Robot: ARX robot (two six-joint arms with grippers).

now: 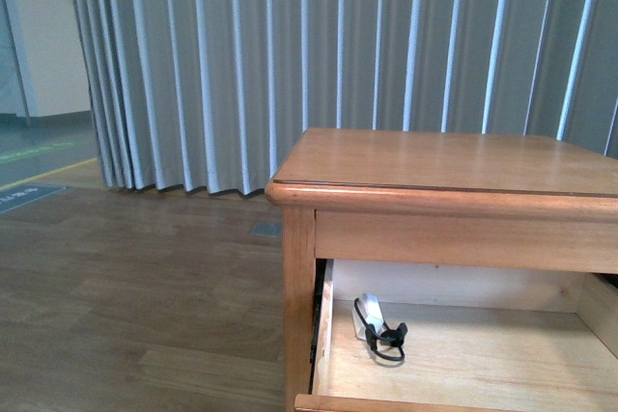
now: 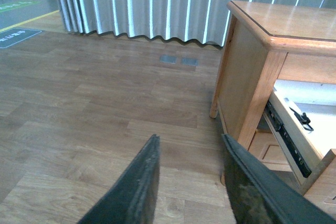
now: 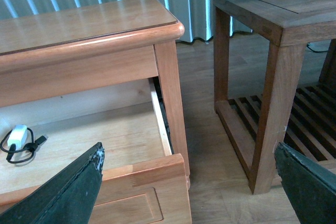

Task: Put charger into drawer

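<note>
The charger (image 1: 371, 316), a small white block with a coiled black cable, lies inside the open upper drawer (image 1: 502, 359) on its pale wood floor, near the left side. It also shows in the right wrist view (image 3: 18, 136), and its cable in the left wrist view (image 2: 302, 119). The drawer (image 3: 110, 145) is pulled out of the honey-brown cabinet (image 1: 444, 166). My left gripper (image 2: 189, 145) is open and empty, over the floor left of the cabinet. My right gripper (image 3: 189, 166) is open wide and empty, above the drawer's front right corner.
A darker wooden side table (image 3: 273, 19) with a slatted lower shelf stands right of the cabinet. Grey pleated curtains (image 1: 338, 45) hang behind. Wood floor (image 2: 94, 108) stretches to the left. A lower drawer front (image 2: 273, 153) shows under the open one.
</note>
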